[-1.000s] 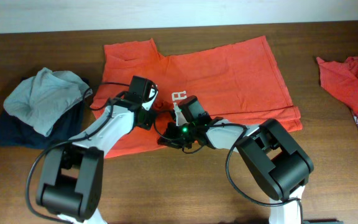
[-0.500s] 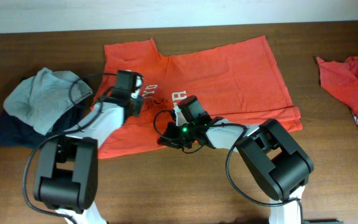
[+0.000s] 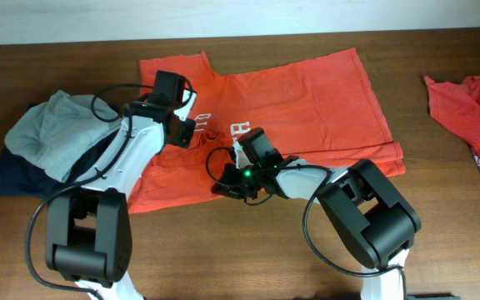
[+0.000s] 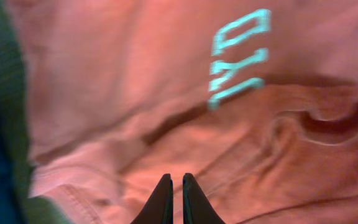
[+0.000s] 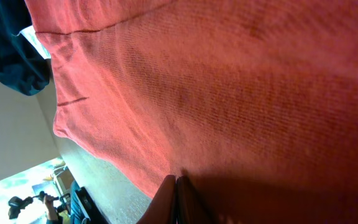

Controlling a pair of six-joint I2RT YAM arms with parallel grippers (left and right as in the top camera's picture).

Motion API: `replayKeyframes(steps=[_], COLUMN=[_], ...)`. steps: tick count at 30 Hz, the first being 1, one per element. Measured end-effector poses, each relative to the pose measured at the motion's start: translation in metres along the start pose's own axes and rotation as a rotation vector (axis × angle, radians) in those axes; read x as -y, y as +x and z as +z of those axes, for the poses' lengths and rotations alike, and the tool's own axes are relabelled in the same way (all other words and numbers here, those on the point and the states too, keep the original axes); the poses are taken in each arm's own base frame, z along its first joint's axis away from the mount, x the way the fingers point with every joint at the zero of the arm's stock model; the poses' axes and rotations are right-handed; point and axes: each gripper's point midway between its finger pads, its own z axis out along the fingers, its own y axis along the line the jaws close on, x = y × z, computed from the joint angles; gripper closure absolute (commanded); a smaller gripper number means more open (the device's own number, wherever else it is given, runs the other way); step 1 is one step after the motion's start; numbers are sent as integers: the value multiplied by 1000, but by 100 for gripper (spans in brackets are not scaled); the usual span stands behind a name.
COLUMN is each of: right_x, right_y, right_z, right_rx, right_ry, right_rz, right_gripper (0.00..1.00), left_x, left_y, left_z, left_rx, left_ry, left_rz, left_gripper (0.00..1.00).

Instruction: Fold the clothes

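Note:
An orange-red T-shirt with white letters lies spread across the middle of the table. My left gripper hovers over the shirt's left half, just below the collar. In the left wrist view its jaws are shut to a thin slit over the wrinkled cloth, near the letters. Whether cloth is pinched does not show. My right gripper sits low at the shirt's front edge. It is shut, with its tips against the cloth.
A heap of grey and dark blue clothes lies at the left, close to the left arm. Another orange-red shirt is crumpled at the right edge. Bare wood shows along the front of the table.
My left arm has swung back and to the left, from the shirt's middle toward the collar, uncovering the white letters. The right arm has not moved.

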Motion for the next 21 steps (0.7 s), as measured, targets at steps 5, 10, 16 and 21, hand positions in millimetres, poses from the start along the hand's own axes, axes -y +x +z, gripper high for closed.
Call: replayKeyframes(steps=[5,10,16,21], right_x=[0,0,0,0], right_y=[0,0,0,0], right_z=[0,0,0,0], right_rx=[0,-1,-1,-1], right_ry=[1,1,2,2], right_rz=[1,1,2,3], right_gripper=[96,95,95,95], left_x=[15,30,36,21], left_y=[24,34,39,27], left_z=[17,30,50,55], left_rx=[-44,-69,-83,-42], left_ry=[59,131,152,60], left_rz=[9,39,68,71], left_gripper=[94,95,99,99])
